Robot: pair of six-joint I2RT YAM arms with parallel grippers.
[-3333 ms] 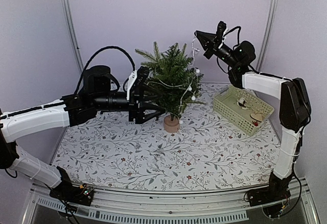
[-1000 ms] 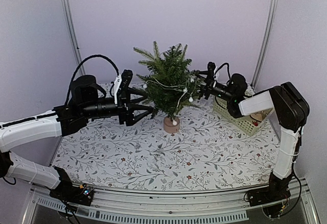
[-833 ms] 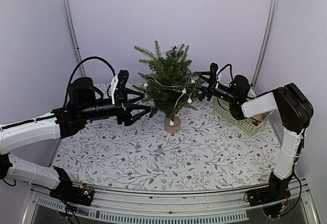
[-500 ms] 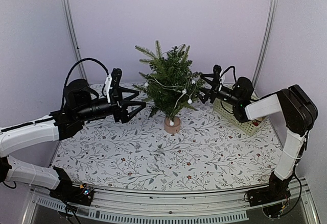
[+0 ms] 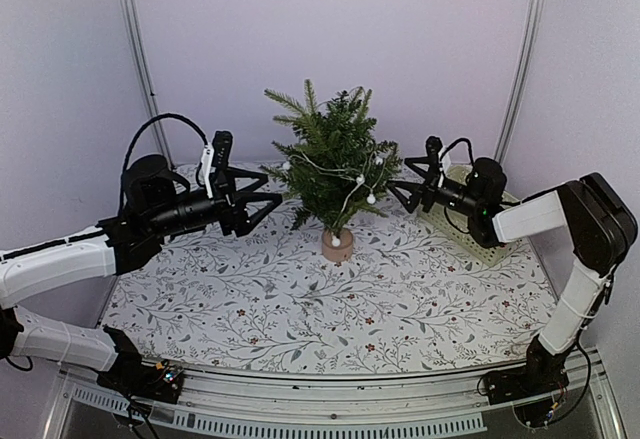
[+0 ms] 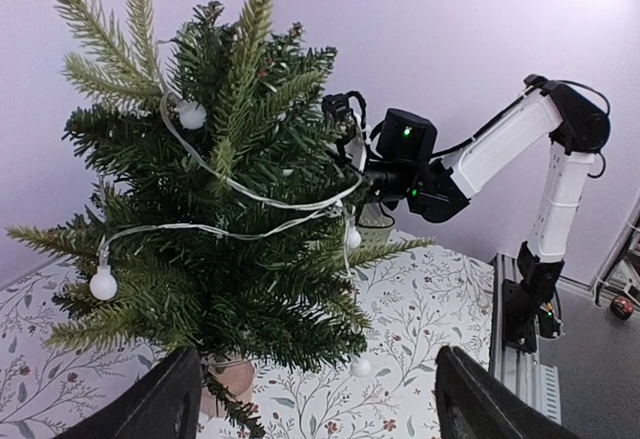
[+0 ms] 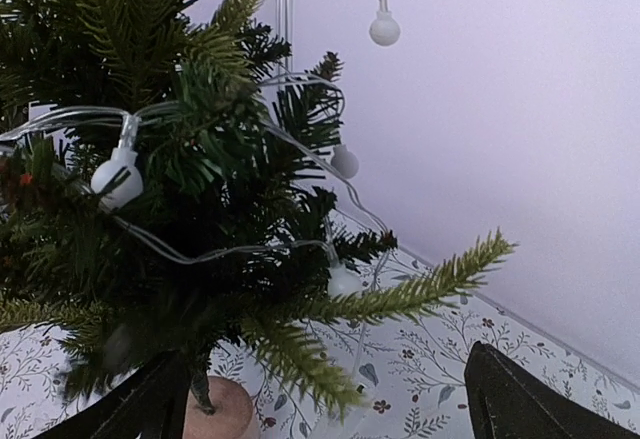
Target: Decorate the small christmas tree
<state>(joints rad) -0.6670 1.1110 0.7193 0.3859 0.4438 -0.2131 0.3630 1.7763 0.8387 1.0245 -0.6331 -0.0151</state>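
Observation:
The small christmas tree (image 5: pixel 330 164) stands upright on its round tan base (image 5: pixel 336 246) at the back middle of the table. A white light string with round bulbs (image 5: pixel 350 174) is draped over its branches. My left gripper (image 5: pixel 268 189) hovers just left of the tree, open and holding nothing. My right gripper (image 5: pixel 398 174) hovers just right of it, also open with nothing in it. In the left wrist view the tree (image 6: pixel 230 229) fills the space ahead of the gripper (image 6: pixel 325 399). The right wrist view shows the tree (image 7: pixel 170 209) ahead of that gripper (image 7: pixel 320 399), its branches apart from the fingers.
A pale green basket (image 5: pixel 470 244) sits at the back right, partly behind my right arm. The table has a floral cloth (image 5: pixel 330 309). Metal posts (image 5: pixel 135 49) and pale walls close in the back.
The left gripper has drawn back from the tree, leftward, and the right one has moved down. Both jaws opened wider. The tree stays put, but the raised end of its lights has come down.

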